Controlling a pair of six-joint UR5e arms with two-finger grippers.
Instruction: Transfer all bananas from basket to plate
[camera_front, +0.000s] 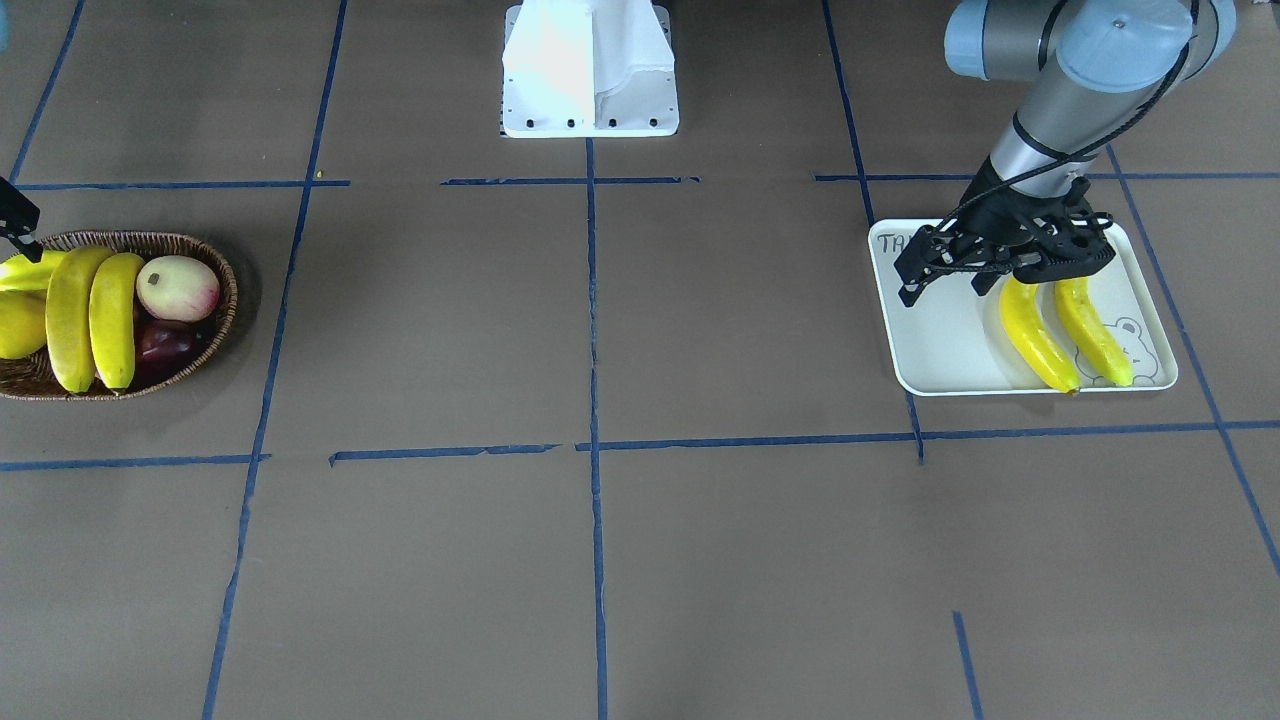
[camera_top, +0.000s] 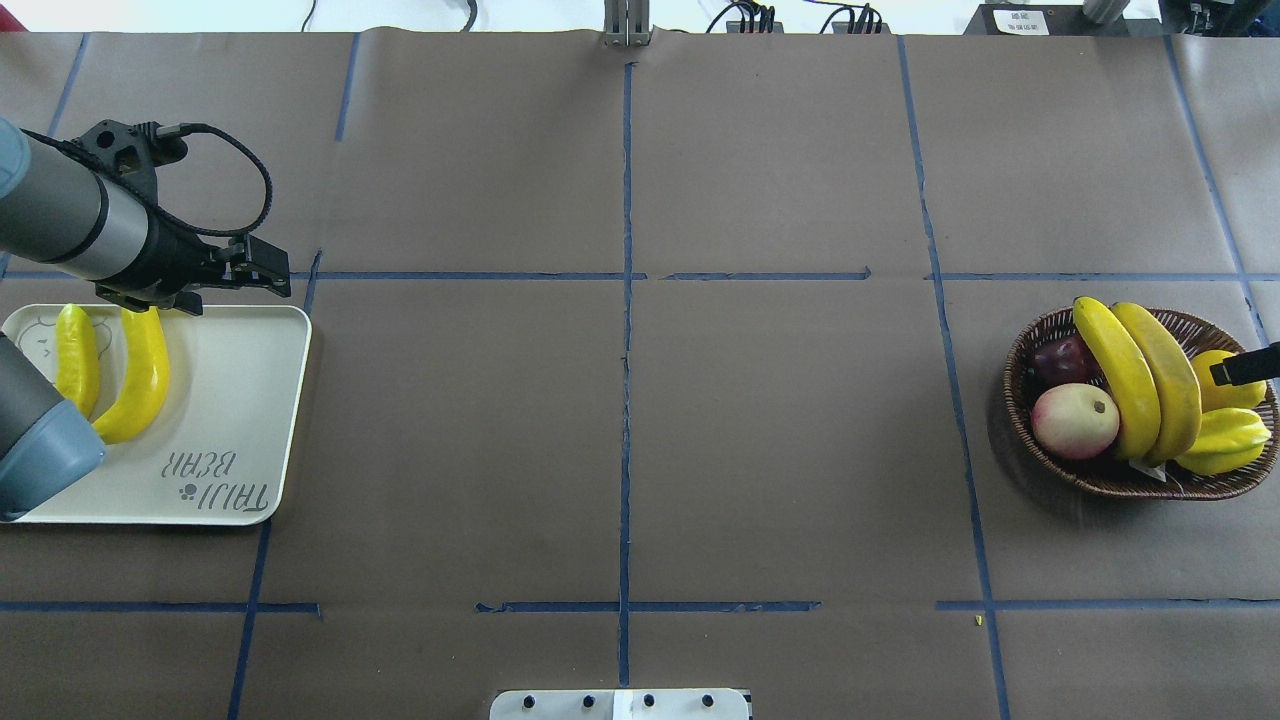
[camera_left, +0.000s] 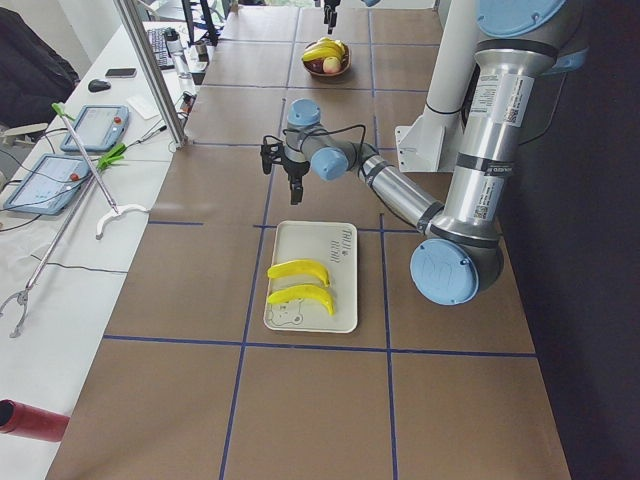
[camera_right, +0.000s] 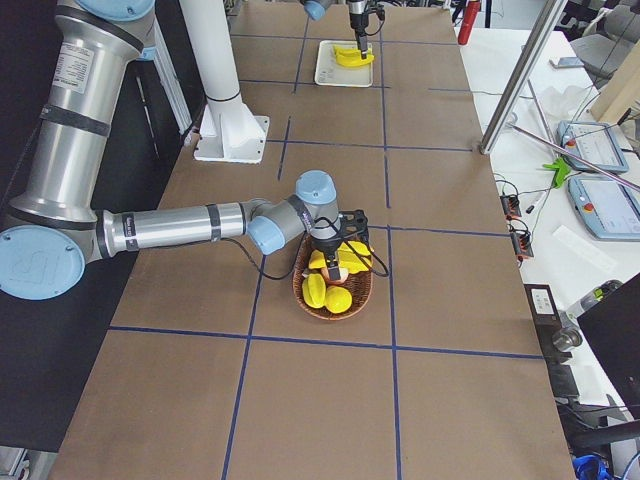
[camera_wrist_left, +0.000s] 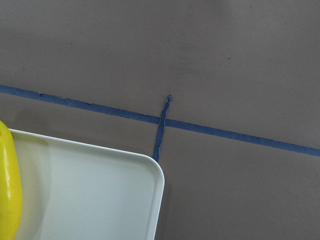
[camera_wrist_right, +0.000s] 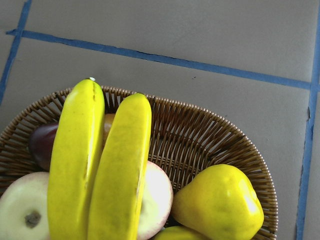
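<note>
Two bananas (camera_front: 1040, 335) lay side by side on the plate (camera_front: 940, 350) with the left gripper (camera_front: 945, 282) open and empty above its edge, while two more bananas (camera_front: 90, 315) lay in the basket (camera_front: 215, 270), well apart from the plate, beneath the right gripper (camera_front: 18, 225), which was also open.

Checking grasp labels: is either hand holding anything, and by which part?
Nothing appears held. The left hand hangs over two yellow bananas lying loose on the white rectangular plate; the right hand hangs over the brown wicker basket, its fruit unlifted.
</note>
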